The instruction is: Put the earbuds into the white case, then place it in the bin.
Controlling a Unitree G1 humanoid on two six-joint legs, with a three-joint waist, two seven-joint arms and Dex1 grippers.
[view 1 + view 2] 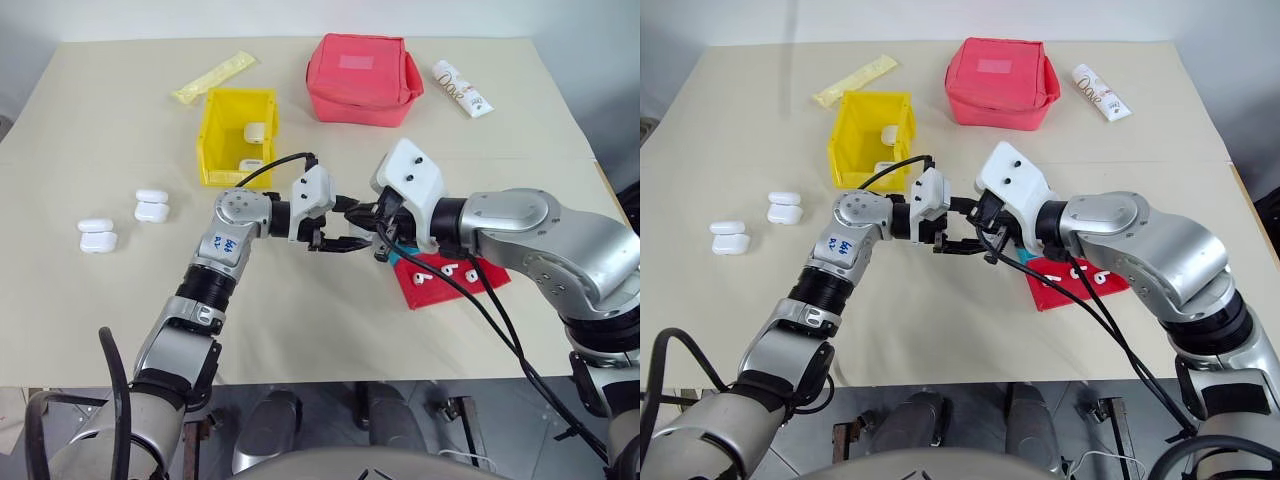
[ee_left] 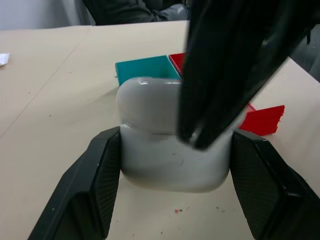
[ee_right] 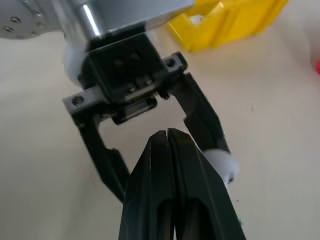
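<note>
My left gripper (image 2: 175, 150) is shut on the white case (image 2: 150, 110) and holds it above the table's middle, one finger on each side. My right gripper (image 3: 167, 135) is shut, and its tips rest against the case. Both grippers meet in the head views, left gripper (image 1: 355, 228) and right gripper (image 1: 372, 222). Three earbuds (image 1: 440, 272) lie on a red tray (image 1: 490, 275) under the right arm. The yellow bin (image 1: 215, 140) stands behind the left arm with white cases inside.
Two white cases (image 1: 152, 205) (image 1: 97, 235) lie at the left. A red pouch (image 1: 362, 78) sits behind the bin's right, with a white tube (image 1: 462, 88) beside it. A yellow packet (image 1: 213, 77) lies far left. A blue tray (image 2: 145, 67) adjoins the red one.
</note>
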